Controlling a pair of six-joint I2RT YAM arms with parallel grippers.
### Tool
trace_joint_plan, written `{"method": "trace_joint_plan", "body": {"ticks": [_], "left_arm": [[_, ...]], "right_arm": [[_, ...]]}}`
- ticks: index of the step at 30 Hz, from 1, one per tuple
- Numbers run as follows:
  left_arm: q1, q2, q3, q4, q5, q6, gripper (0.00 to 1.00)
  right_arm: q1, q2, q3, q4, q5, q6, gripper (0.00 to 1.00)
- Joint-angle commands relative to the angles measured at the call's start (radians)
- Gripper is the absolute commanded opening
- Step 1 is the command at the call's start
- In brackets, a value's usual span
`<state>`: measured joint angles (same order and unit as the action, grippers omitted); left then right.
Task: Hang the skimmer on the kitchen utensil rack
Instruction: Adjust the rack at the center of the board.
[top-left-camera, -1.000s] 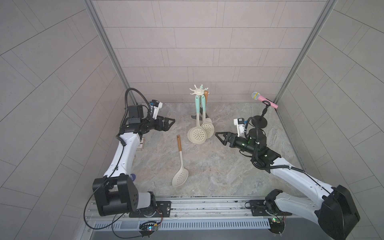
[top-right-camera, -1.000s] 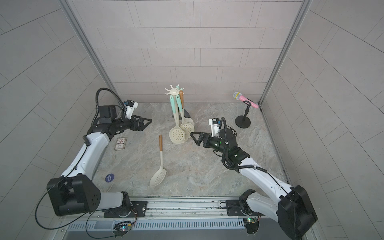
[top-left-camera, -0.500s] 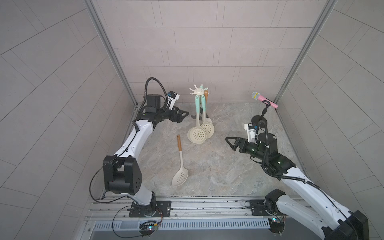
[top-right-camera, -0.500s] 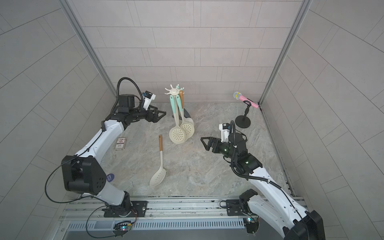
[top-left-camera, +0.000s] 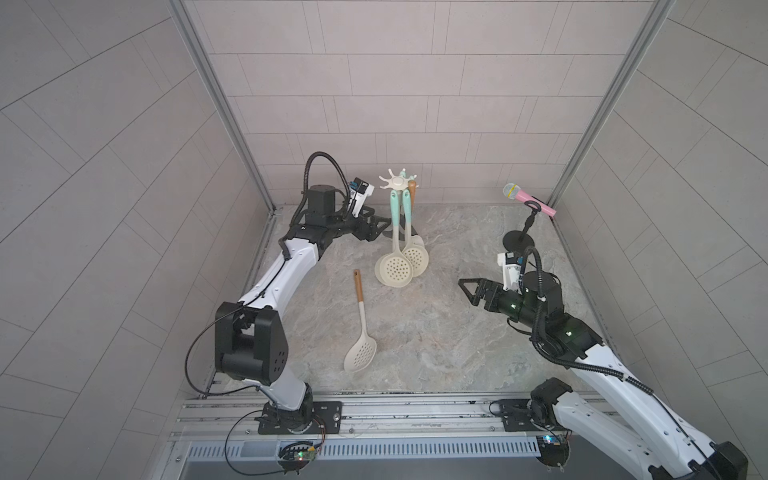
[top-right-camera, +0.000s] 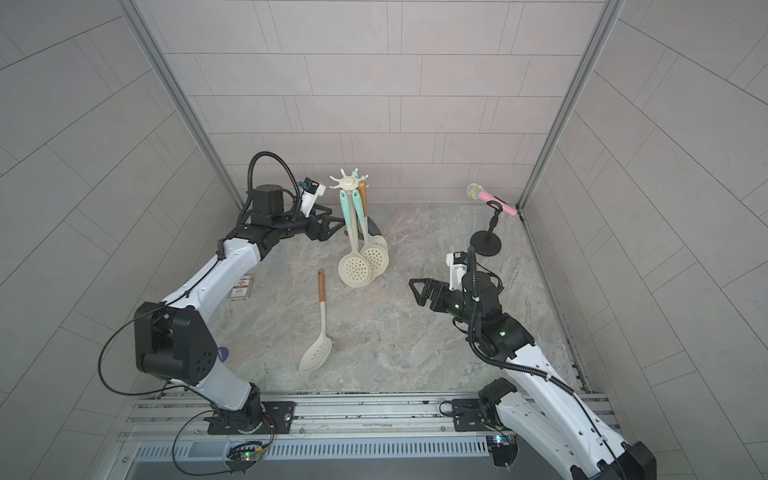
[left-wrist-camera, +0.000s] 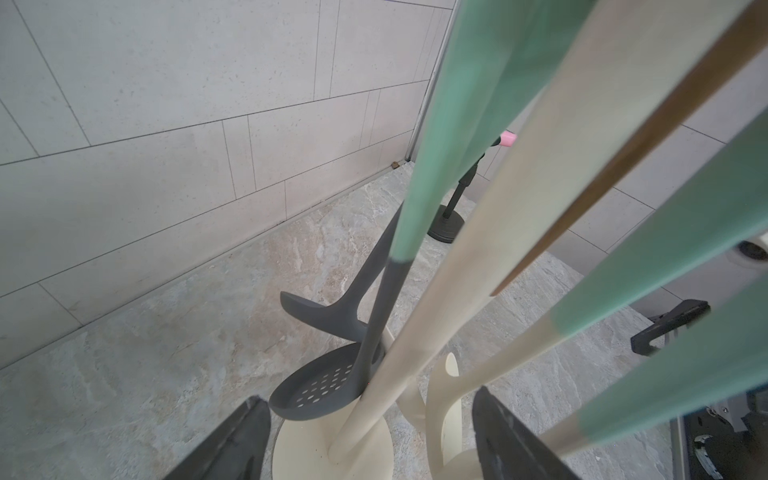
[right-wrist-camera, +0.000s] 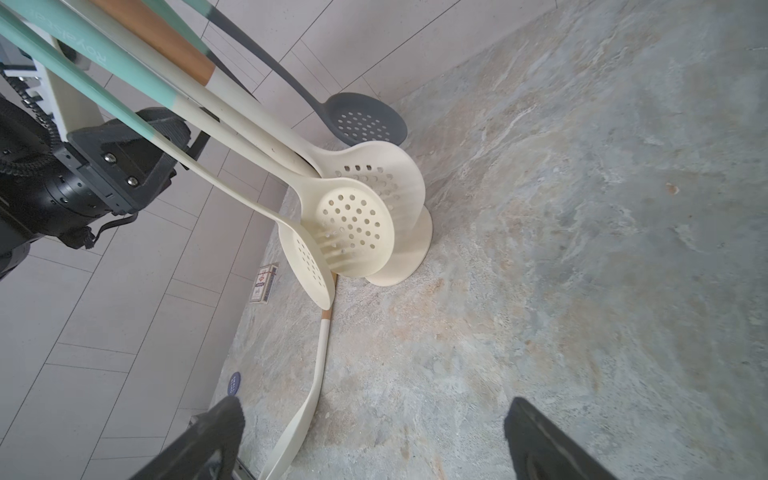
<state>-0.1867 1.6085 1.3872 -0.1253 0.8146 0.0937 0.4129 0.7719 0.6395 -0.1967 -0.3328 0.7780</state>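
Both top views: a grey marbled floor (top-left-camera: 436, 332) is boxed in by pale tiled walls (top-left-camera: 374, 83), with a metal rail (top-left-camera: 374, 409) along the bottom edge. The skimmer (top-left-camera: 360, 328) lies flat mid-floor, orange handle end up-frame, holed bowl down-frame, nothing touching it. The rack (top-left-camera: 397, 181) stands at upper centre with other utensils (top-left-camera: 394, 270) hanging from it. My left gripper (top-left-camera: 380, 226) is right up against the rack's left side. My right gripper (top-left-camera: 467, 286) hovers at centre right, jaws wide, well apart from the skimmer. A black microphone stand (top-left-camera: 517, 239) sits upper right. In a top view, a card pack (top-right-camera: 241, 286) lies by the left wall.

Left wrist view: my jaws stand apart, the rack's pole (left-wrist-camera: 457, 257) rising between them, neither finger (left-wrist-camera: 232, 444) touching it. A dark grey spoon (left-wrist-camera: 320, 386) hangs beyond, where floor meets tiled wall.

Right wrist view: jaws spread wide, gripping nothing. Below, the skimmer (right-wrist-camera: 320, 365) runs along the floor toward the rack's round base (right-wrist-camera: 411, 253), the card pack (right-wrist-camera: 264, 282) beside the wall.
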Motion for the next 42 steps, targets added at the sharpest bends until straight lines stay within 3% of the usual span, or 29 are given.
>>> {"method": "trace_joint_plan", "body": {"ticks": [1,13,24,37,42], "left_arm": [[-0.016,-0.009,0.001,0.059,0.014,-0.01,0.79],[-0.075,0.03,0.044,0.095,0.027,-0.027,0.75],[-0.109,0.056,0.036,0.149,0.022,-0.049,0.58],[-0.111,0.051,0.016,0.182,-0.008,-0.061,0.24],[-0.113,0.045,-0.001,0.214,-0.039,-0.09,0.18]], "right_arm": [[-0.003,-0.008,0.022,-0.026,0.031,-0.008,0.99],[-0.003,-0.035,0.003,-0.042,0.065,0.015,1.0],[-0.004,-0.031,-0.004,-0.045,0.083,0.015,1.0],[-0.003,-0.018,0.002,-0.04,0.077,0.015,1.0],[-0.003,-0.022,-0.002,-0.045,0.083,0.014,1.0]]}}
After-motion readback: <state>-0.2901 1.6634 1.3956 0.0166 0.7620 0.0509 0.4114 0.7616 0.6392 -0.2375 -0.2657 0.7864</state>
